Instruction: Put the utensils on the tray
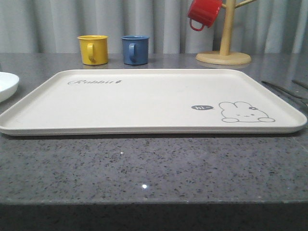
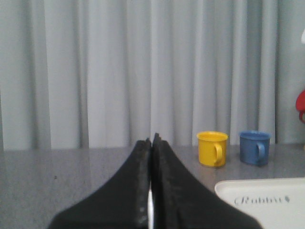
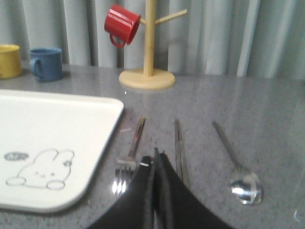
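The cream-white tray (image 1: 144, 103) with its rabbit drawing lies across the middle of the grey counter, nothing on it; its corners also show in the wrist views (image 2: 267, 202) (image 3: 52, 129). To its right on the counter lie the utensils: a fork (image 3: 131, 152), a pair of chopsticks (image 3: 179, 148) and a spoon (image 3: 238, 164), side by side; their handle ends show at the front view's right edge (image 1: 284, 90). My right gripper (image 3: 156, 155) is shut and empty, hovering between fork and chopsticks. My left gripper (image 2: 152, 141) is shut and empty, left of the tray.
A yellow mug (image 1: 93, 49) and a blue mug (image 1: 134, 49) stand behind the tray. A wooden mug tree (image 1: 224, 48) with a red mug (image 1: 203, 13) hung on it stands back right. A white plate (image 1: 7, 85) sits at the far left.
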`<state>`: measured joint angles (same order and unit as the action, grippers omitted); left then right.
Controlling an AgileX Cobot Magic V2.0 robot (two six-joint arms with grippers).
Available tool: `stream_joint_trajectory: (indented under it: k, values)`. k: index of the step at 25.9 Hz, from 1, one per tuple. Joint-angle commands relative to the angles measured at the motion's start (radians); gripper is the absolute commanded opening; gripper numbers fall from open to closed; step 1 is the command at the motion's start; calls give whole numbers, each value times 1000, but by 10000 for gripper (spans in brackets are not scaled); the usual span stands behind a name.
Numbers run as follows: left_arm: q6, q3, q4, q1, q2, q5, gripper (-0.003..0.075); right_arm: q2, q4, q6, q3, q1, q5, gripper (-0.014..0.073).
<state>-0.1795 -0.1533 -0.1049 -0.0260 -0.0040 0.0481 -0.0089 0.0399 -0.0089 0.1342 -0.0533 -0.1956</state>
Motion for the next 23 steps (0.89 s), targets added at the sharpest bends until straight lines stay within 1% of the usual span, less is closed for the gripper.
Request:
stream_joint_trajectory:
  k: [1,5,8,12,15,17,19,21,23]
  values:
    - [11,-138,42,1,47,-15,-18,9,4,-4,136,3,-4,-67]
    - [11,-263,92,1,177,-164,-18,121,4,-4,273,3,-110,-66]
    - [11,-313,105,1,284,-237,-18,236,4,-4,337,3,-133,-66]
    - [11,-322,105,1,364,-230,-18,325,11,-4,361,3,-132,-66]
    - [11,-322,105,1,370,-233,-17,336,13,-4,361,3,-128,-66]
    - [11,-322,105,1,370,-231,4,336,13,-4,361,3,-127,-57]
    - [11,-322,105,1,370,-232,84,336,13,-4,361,3,-128,3]
    - [11,-322,105,1,370,-232,208,336,13,-4,361,3,-128,108]
    - [11,-322,105,1,370,-232,390,336,13,-4,361,3,-129,265]
